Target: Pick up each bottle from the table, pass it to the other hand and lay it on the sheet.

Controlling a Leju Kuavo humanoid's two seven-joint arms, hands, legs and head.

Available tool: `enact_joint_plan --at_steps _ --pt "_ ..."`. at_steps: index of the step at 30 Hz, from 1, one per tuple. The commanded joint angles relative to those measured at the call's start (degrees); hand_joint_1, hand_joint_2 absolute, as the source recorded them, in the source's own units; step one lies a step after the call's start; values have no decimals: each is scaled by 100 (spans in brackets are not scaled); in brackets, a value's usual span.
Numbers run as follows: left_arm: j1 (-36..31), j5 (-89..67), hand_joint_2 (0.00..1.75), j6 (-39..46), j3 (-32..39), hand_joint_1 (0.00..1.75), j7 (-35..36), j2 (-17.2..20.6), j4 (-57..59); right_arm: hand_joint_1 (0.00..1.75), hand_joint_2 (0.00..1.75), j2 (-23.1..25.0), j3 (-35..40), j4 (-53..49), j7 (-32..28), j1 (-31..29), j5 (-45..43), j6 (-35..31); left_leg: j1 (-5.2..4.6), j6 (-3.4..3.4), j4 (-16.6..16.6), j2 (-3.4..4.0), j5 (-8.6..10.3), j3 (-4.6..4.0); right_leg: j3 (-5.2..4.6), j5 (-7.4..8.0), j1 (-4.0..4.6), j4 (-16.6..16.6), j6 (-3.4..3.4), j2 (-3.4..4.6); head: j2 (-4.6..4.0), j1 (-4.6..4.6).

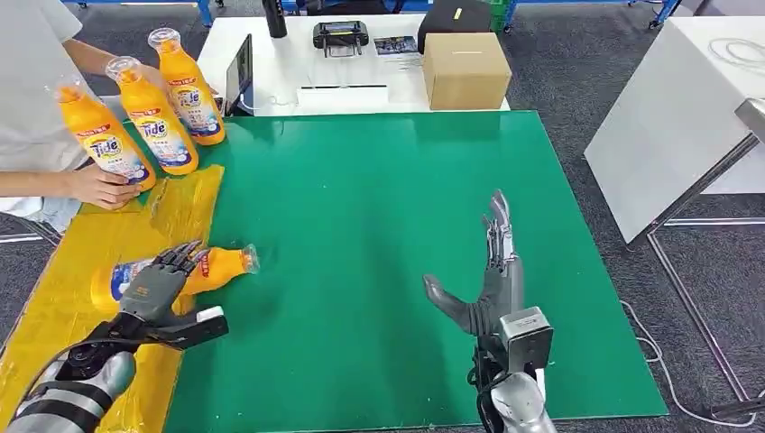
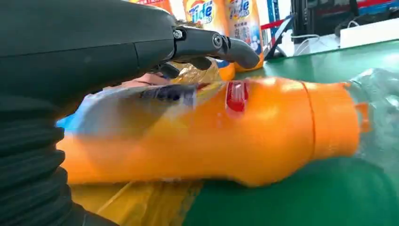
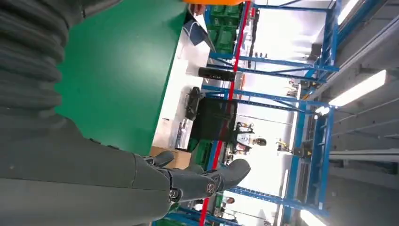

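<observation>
At the lower left of the head view, the left hand rests over a lying orange bottle, fingers draped on it; whether it grips cannot be told. The bottle lies across the yellow sheet edge, cap on the green table. The right hand is empty, fingers spread. At upper left, 3 upright bottles stand, a person's hand touching 1.

"Tide" reads plainly on the label of the nearest upright orange bottle. The same brand word shows on the upright bottles behind the left hand; the smaller print stays unreadable.
</observation>
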Motion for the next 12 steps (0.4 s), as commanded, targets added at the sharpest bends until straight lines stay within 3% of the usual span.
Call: enact_joint_plan --at_steps 1,2,5,8,12 --pt "341 825 175 351 614 0 -531 -586 -385 0 175 -109 115 327 41 -115 8 6 -2 2 -5 -2 -2 10 12 -1 -2 -7 1 1 0 -2" --pt "341 825 175 351 614 0 -531 -586 -385 0 175 -109 115 327 41 -115 8 6 1 3 -5 -8 -5 17 23 -3 1 -13 0 -4 0 0" --pt "815 2969 175 -55 1437 0 -1752 -1225 -1517 0 175 -122 124 292 39 -45 10 -18 0 2 -4 -6 -3 8 14 -1 0 -10 0 -3 0 0" --pt "1226 4839 175 -1185 1879 0 -2089 -1804 -2926 0 175 -141 116 162 26 102 -31 -24 -1 3 1 -13 -3 0 8 -3 -1 -8 1 -11 0 -2" --pt "1539 6112 175 -2182 1961 0 -1918 -2188 -3988 0 175 -155 77 49 54 234 -132 29 0 4 8 -10 -9 -1 6 -7 -1 -5 1 -6 0 -2"
